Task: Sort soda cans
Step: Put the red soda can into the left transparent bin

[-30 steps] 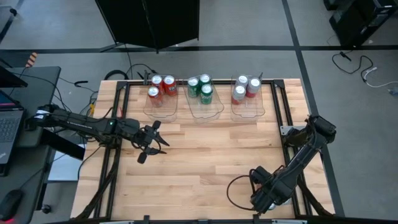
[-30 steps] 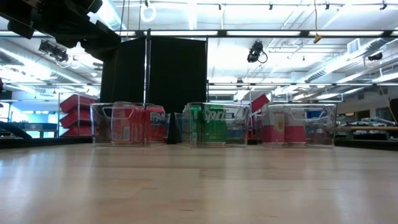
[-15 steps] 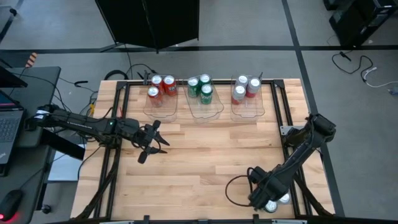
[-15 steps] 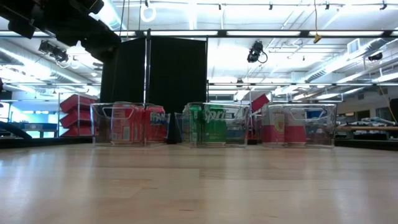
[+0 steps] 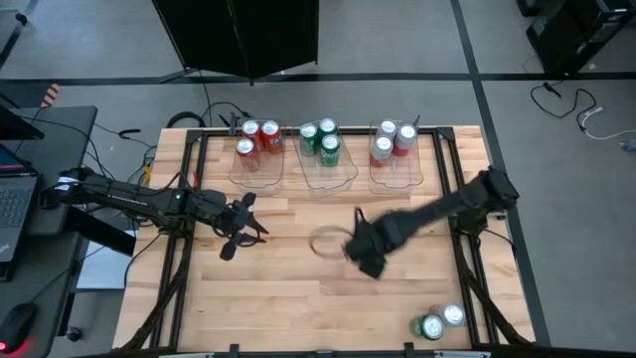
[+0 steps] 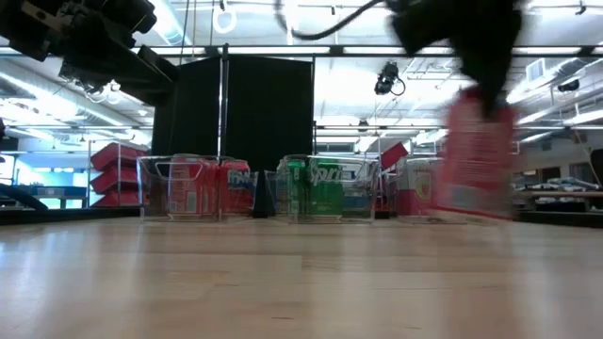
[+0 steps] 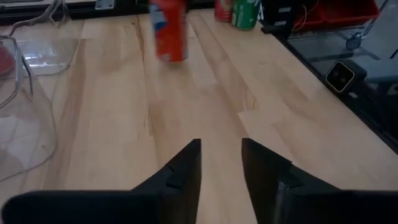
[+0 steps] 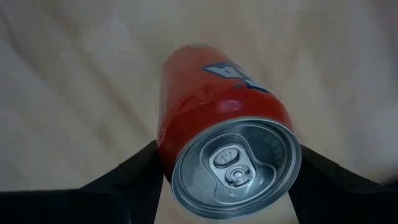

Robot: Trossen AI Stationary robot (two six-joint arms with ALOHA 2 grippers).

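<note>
My right gripper (image 5: 346, 246) hangs over the middle of the table, shut on a red soda can (image 8: 211, 124) that shows blurred in the low view (image 6: 476, 155). My left gripper (image 7: 221, 162) is open and hovers over the table's left half (image 5: 244, 227), touching nothing. Three clear bins stand along the far edge. They hold red cans (image 5: 257, 138), green cans (image 5: 321, 139) and pink-red cans (image 5: 394, 141) with silver tops. Two more cans, one green (image 5: 429, 326) and one silver-topped (image 5: 452, 315), stand upright at the near right corner. My right gripper pinches the red can between its two fingers (image 8: 134, 168), one on each side of the can's wall just below the silver top (image 8: 177, 146). The fingers come from above. The can hangs below them roughly upright, lifted clear of the table (image 6: 476, 212).
The clear bins (image 5: 256, 177) (image 5: 329, 179) (image 5: 396, 177) sit side by side at the far edge. Bare wood lies between them and the near edge. A laptop and cables lie off the table's left side. A black panel stands behind the far edge.
My right arm has swung fast from the near right corner toward the table's middle and far side, lifting the red can clear and carrying it along. The green and the silver-topped can have stayed at the corner.
</note>
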